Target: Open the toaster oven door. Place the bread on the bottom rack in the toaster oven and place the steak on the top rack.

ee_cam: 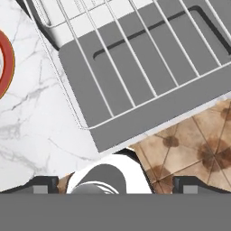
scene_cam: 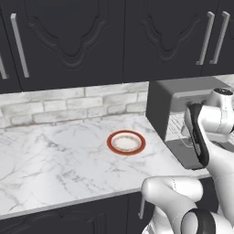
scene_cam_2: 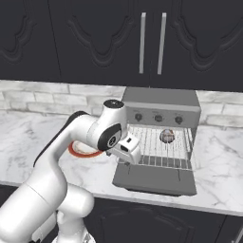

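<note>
Spanning white-veined marble counter [scene_cam: 55, 155], dark cabinets [scene_cam: 73, 36]

Both base views look forward and down over the table [scene_cam: 55, 155] from behind the arm, sharing the toaster oven [scene_cam_2: 159, 107]: at right in the left view, centered in the right one. The hand view looks close down on the toaster oven door [ee_cam: 135, 113].

Red-rimmed plate [scene_cam: 126, 142] (beside toaster oven [scene_cam: 176, 107])
</note>
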